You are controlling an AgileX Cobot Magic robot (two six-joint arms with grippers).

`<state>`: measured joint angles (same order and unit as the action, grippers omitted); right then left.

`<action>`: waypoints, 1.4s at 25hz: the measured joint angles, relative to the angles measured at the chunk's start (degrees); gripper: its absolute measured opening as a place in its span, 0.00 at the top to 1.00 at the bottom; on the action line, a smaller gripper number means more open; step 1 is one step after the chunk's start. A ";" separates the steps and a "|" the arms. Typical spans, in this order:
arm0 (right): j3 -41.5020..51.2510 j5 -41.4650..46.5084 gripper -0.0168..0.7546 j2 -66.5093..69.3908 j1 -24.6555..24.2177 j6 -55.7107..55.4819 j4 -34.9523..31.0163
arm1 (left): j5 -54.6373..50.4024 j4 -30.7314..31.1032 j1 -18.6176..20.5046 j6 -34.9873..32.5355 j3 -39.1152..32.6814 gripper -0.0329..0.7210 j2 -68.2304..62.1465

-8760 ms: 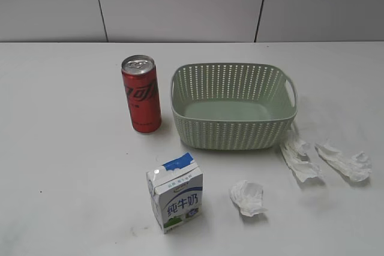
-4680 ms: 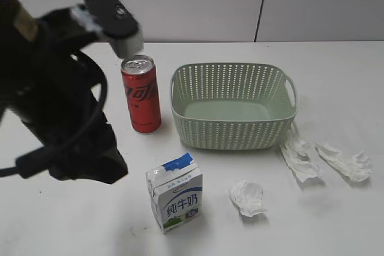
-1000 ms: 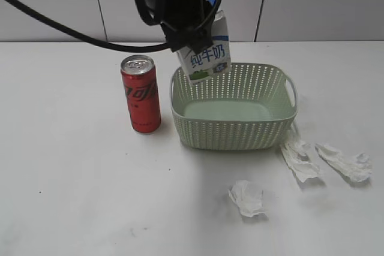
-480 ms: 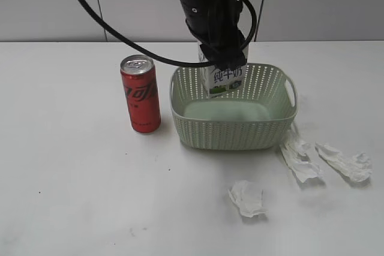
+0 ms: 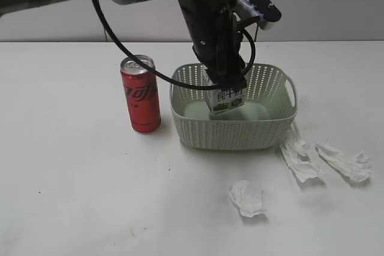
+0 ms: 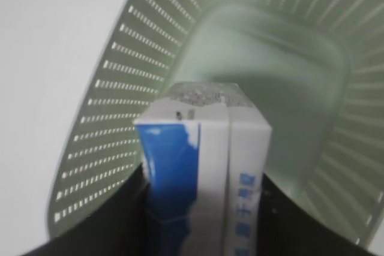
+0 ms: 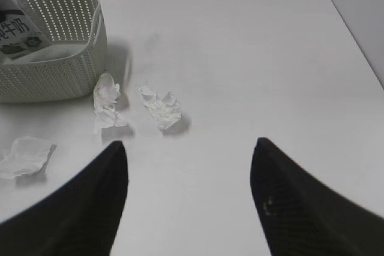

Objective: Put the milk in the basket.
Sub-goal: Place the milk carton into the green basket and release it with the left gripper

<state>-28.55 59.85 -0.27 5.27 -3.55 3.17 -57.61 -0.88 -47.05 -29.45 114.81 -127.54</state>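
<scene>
The left claw [image 5: 227,85] is clamped on the milk [image 5: 225,98], its dark fingers [image 6: 129,208] pressed against both sides of the carton's upper part in the left wrist view, with the blue top facing the camera and the basket's floor showing beyond it. The carton hangs below the claw, slightly tilted, inside the walls of the basket [image 5: 233,129], its green base strip low over or perhaps just touching the pale floor; the exterior view does not settle which. The step in hand looks like the final lowering and placing: the milk is already within the rim, toward the back and middle of the basket, so what remains is probably to ease it down until the base rests flat, then part the fingers and lift the arm straight up clear of the rim. Because the carton is tilted, it could tip over on release, which would still leave it in the basket. The basket stands near the middle of the counter [image 5: 72,178], somewhat toward the far edge, with a red soda can [image 5: 141,94] upright just beside its left wall. Crumpled tissues [image 5: 247,198] lie on the side toward the near edge and off the basket's right corner. The right claw [image 7: 189,196] hangs wide open and holds nothing, over bare counter near the right edge, well apart from the basket
</scene>
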 joint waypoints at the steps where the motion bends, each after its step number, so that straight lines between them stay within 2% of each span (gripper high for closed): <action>1: 0.00 0.00 0.31 0.00 0.00 0.00 0.00 | 0.51 -0.11 0.00 0.00 0.00 0.57 -0.43; 11: 0.00 0.00 0.31 0.00 0.00 0.00 0.04 | 1.15 -0.76 0.00 0.00 0.24 0.57 -3.94; 16: 0.00 0.00 0.31 0.00 0.00 0.00 0.04 | 0.64 -4.60 0.72 0.00 0.30 0.56 -3.94; 18: 0.00 0.00 0.31 0.00 0.00 0.00 0.04 | 0.70 -5.17 1.02 0.00 0.30 0.45 -3.94; 21: 0.00 0.00 0.31 0.00 0.00 0.00 0.04 | 0.87 -5.32 1.50 0.16 0.43 0.16 -3.68; 23: 0.00 0.00 0.31 0.00 0.00 0.00 0.04 | 0.61 -5.38 1.69 0.80 0.43 0.08 -2.92; 31: 0.00 0.00 0.31 0.00 0.00 0.00 0.04 | -4.12 -5.45 3.12 3.51 4.36 0.07 5.17; 35: 0.00 0.00 0.31 0.00 0.00 0.00 0.04 | -8.46 -2.83 7.12 11.98 5.65 0.08 9.14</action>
<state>-28.55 59.85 -0.27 5.27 -3.55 3.21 -66.07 -3.71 -39.93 -17.47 120.46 -118.39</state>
